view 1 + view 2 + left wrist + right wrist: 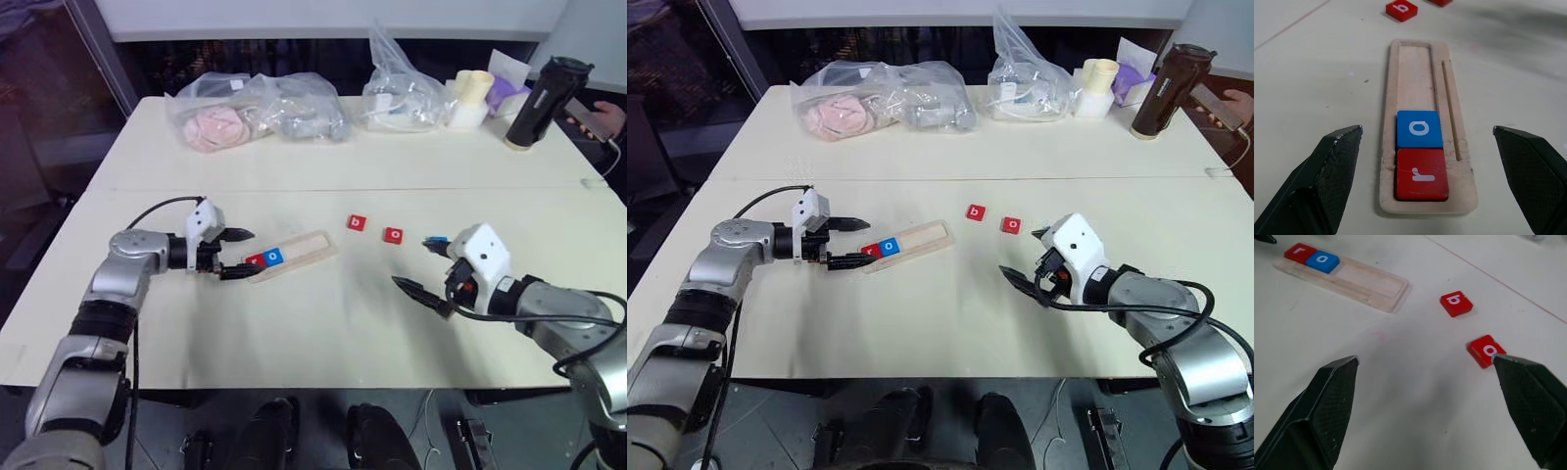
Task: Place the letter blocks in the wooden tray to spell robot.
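Tray (pixel 290 254) lies on the table (pixel 294 323), holding two blocks at its left end: red r (pixel 1421 174) outermost, blue o (pixel 1419 129) touching it. The remaining slots are bare wood. Red b (pixel 357 222) and red o (pixel 393 235) lie loose on the table right of the tray, near each other.

Left gripper (pixel 238 254) is spread wide at the tray's left end, pinching nothing. Right gripper (pixel 429 266) is likewise spread, empty.

The left wrist view reveals a narrow groove along the tray; the head views show bags (pixel 260 110) and a bottle (pixel 547 102) at the far edge.
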You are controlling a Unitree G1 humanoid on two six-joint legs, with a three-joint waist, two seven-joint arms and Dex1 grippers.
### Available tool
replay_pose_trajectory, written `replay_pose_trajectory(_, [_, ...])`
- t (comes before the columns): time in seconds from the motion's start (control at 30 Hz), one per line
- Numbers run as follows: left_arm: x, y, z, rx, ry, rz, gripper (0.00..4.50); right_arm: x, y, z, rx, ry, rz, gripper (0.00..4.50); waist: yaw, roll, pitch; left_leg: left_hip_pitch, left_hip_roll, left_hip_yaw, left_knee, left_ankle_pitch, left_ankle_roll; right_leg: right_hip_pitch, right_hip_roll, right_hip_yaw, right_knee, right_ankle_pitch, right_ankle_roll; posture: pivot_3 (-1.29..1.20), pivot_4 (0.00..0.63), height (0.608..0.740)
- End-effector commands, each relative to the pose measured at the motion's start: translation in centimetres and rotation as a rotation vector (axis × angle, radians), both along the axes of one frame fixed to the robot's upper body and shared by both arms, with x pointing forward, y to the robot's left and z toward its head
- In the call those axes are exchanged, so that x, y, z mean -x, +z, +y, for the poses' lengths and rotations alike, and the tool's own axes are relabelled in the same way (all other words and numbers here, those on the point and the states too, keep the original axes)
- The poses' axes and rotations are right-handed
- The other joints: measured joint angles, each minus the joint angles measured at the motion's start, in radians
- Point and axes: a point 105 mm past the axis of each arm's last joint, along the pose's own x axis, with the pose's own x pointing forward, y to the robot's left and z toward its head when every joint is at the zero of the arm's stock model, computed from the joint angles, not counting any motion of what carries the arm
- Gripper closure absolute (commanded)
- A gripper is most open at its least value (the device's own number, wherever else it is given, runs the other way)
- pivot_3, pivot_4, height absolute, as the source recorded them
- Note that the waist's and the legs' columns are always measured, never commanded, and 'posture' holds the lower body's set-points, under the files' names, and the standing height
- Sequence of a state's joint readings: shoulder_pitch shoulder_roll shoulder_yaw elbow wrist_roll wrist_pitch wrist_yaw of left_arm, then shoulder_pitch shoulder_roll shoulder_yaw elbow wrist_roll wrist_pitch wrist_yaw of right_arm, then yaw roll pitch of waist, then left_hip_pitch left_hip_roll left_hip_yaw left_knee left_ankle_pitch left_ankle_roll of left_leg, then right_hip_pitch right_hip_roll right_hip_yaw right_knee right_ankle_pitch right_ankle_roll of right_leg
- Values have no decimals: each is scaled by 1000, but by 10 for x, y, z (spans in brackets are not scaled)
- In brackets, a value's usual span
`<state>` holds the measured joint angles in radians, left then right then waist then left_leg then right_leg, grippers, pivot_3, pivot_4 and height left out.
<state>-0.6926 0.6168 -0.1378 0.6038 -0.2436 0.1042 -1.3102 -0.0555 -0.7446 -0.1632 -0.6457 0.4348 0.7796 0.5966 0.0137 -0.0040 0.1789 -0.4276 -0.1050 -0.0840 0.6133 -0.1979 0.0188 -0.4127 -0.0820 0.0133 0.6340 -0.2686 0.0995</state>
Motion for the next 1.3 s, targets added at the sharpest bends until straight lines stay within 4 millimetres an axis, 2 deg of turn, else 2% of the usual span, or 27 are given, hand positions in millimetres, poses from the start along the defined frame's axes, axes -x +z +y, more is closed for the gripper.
replay_pose_trajectory(0.03, [-4,-4,2,-39,-25,-2,0,6,7,7,14,12,-52,19,-1,0,0,0,0,0,0,0,0,0,0,0,0,0,0,0,150,738])
replay_pose_trajectory(0.37, [-11,-20,1,-69,-7,0,0,10,3,10,-7,-13,-46,19,-1,-1,0,0,0,0,2,0,0,1,0,0,0,2,2,0,150,738])
replay_pose_trajectory(0.8, [-1,-37,-2,-143,-42,-47,0,6,2,9,6,-35,-55,19,0,0,0,1,0,0,4,0,1,3,1,0,0,4,3,0,150,738])
replay_pose_trajectory(1.3, [5,-40,-7,-127,10,-87,0,4,-1,12,2,-35,-52,19,1,0,-2,2,0,0,4,0,1,4,1,0,0,4,3,0,150,738])
